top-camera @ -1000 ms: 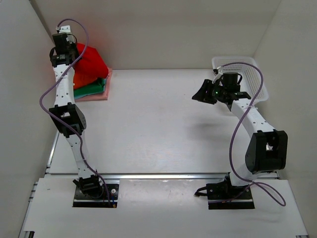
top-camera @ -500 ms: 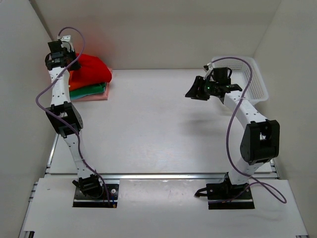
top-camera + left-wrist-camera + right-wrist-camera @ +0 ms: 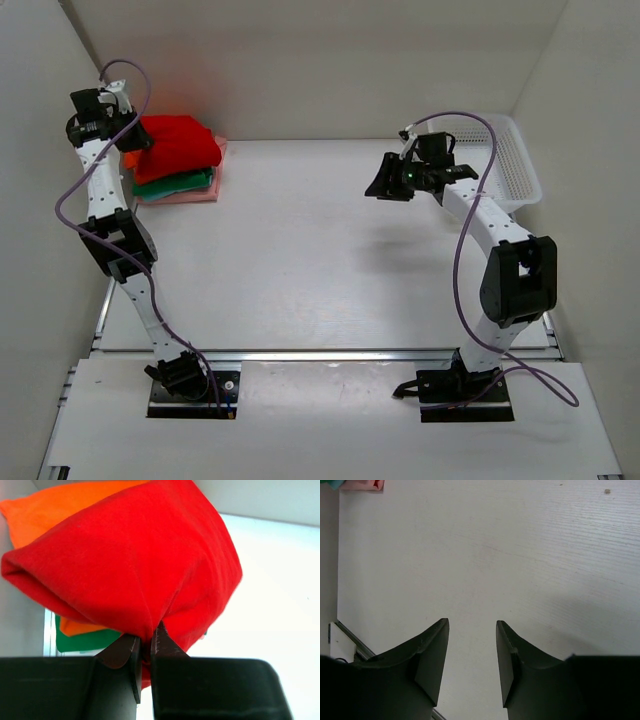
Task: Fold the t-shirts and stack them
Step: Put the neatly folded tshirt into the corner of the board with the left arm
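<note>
The left fingers [image 3: 122, 655] are pinched almost shut on a gathered edge of the red t-shirt [image 3: 135, 555], the cloth puckering into them. The folded bundle spreads away from that pinch over the orange t-shirt [image 3: 60, 505] and the green t-shirt [image 3: 80, 640], with the pink t-shirt [image 3: 190, 196] lowest, all stacked in the far left corner of the surface [image 3: 300, 250]. The step looks like settling the red one on top. To do it well, lower the held edge until the cloth rests flat, square it over the layers beneath, then let go and draw back leftward without dragging the fold open. From above, its long axis runs roughly left to right, with the pinched end left and the rounded free end pointing right. The right fingers [image 3: 432, 650] stand partly open and hold nothing, over bare surface just left of the basket [image 3: 520, 165].
</note>
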Motion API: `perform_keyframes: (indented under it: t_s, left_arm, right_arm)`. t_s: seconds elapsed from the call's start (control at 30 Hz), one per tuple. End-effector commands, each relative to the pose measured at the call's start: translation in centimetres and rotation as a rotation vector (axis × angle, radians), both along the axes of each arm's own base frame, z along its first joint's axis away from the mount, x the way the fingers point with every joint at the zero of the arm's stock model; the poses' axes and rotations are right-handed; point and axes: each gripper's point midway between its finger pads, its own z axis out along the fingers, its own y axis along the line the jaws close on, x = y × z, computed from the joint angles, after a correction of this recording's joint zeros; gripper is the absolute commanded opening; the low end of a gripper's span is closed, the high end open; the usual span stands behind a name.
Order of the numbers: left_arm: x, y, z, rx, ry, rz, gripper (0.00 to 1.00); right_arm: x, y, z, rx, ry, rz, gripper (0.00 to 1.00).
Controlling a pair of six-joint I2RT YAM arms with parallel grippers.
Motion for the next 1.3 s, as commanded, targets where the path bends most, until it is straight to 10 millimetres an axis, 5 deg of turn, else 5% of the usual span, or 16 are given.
perform_keyframes:
  t_s: [0.0, 0.33, 0.6, 0.77, 1.07, 1.23, 1.27]
  left_arm:
    - [-2.4, -2.0, 6.3, 0.059, -0.09, -0.084, 0.0]
    - [-0.6, 1.8, 1.5, 0.196, 0.007, 0.004, 0.0]
    - [1.0, 4.7, 0.7, 0.34, -0.007, 0.059, 0.0]
    - [2.9, 6.1, -1.5, 0.464, 0.004, 0.082, 0.0]
    - [6.5, 7.8, -1.6, 0.548, -0.101, 0.137, 0.0]
    - [8.2, 8.6, 0.1, 0.565, -0.208, 0.178, 0.0]
    - [8.4, 8.6, 0.0, 0.566, -0.213, 0.179, 0.06]
  right_arm:
    - [0.6, 0.7, 1.5, 0.004, -0.045, 0.003, 0.4]
    - [-0.2, 1.3, 1.2, -0.001, -0.023, 0.005, 0.4]
    - [0.3, 2.0, 1.2, -0.011, -0.006, 0.021, 0.4]
    - [0.5, 2.7, 0.7, -0.022, 0.017, 0.033, 0.4]
    - [1.0, 4.3, -0.2, -0.014, 0.047, 0.041, 0.39]
    - [0.7, 4.7, -0.1, -0.015, 0.046, 0.052, 0.39]
    - [0.3, 4.8, -0.5, -0.023, 0.057, 0.054, 0.4]
